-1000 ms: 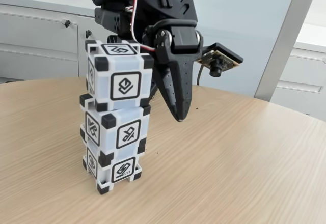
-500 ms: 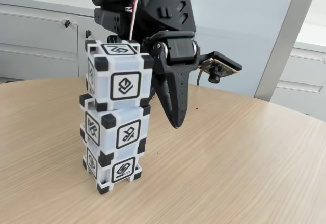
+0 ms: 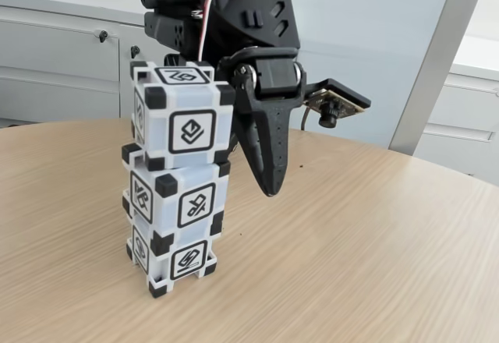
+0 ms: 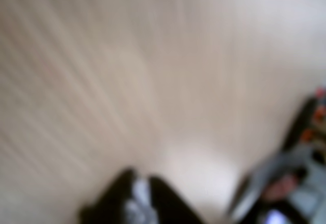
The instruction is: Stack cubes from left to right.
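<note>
Cubes (image 3: 181, 175) look light, rigid, slick plastic; I'd pinch opposite flat faces. My gripper (image 3: 269, 179) hangs beside them, jaws pressed together, empty.

Only abstract glyphs on cubes (image 3: 181, 175); prob. no legible txt.

place: office or meeting room | pale wood-grain table (image 3: 374, 249) | grey cabinets (image 3: 62, 62) with round knobs along the wall | plain light wall (image 3: 374, 47)

matte black printed arm (image 3: 234, 23) with red-and-white cables, tapered pointed jaws, small wrist camera (image 3: 331, 107).
</note>
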Motion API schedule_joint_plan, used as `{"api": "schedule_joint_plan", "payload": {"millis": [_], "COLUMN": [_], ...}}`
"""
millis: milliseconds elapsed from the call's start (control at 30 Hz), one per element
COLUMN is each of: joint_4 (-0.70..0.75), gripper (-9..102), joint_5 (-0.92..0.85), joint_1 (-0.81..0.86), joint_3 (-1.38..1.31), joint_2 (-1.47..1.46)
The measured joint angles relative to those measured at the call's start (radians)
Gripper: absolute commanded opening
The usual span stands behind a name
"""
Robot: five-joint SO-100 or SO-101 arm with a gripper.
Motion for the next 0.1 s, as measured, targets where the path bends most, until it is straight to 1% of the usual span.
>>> {"api": "schedule_joint_plan", "payload": {"millis": [100], "joint_4": [0.000], "gripper": [0], "joint_5": [0.000], "joint_1": [0.000], "joint_3": [0.000], "joint_2": [0.000]}}
